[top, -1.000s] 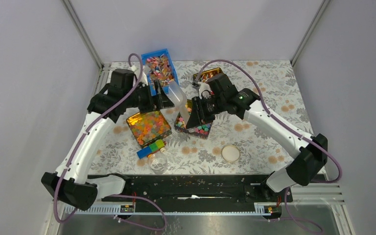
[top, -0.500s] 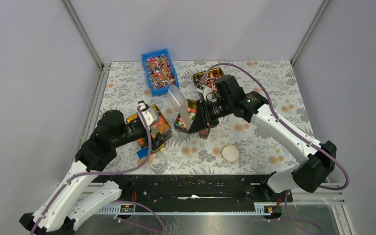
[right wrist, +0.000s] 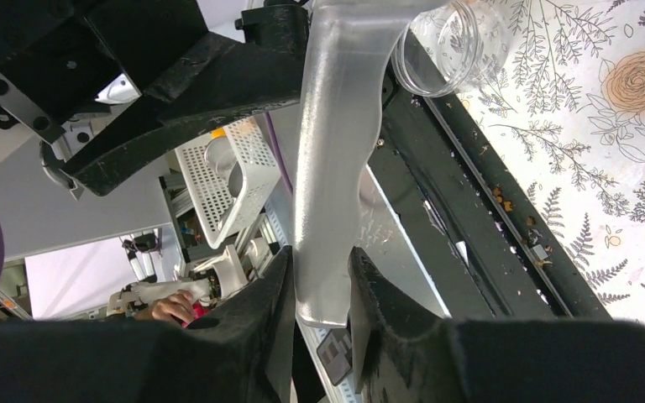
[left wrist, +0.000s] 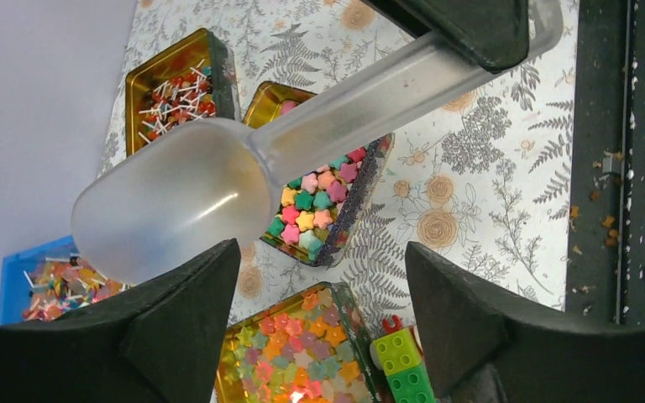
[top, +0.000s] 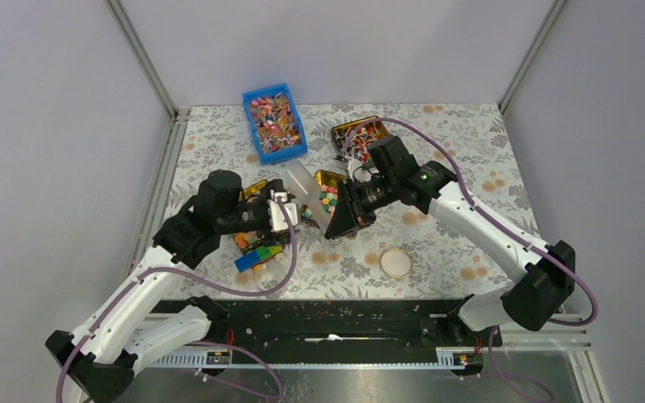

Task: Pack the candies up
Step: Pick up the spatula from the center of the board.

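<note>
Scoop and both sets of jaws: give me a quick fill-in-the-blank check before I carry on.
1. The right gripper has its jaws shut on the scoop by its ___.
2. The left gripper has its jaws ___, holding nothing.
3. The scoop's bowl is ___.
4. The star candies beneath it lie in a ___-coloured tin.
Missing words: handle; open; empty; gold.

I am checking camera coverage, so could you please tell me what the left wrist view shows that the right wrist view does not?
Left wrist only: the candies in their gold tin, the blue bin and the green blocks. Right wrist only: the clear jar. Both: the scoop, its handle clamped in the right gripper, and the floral table.
</note>
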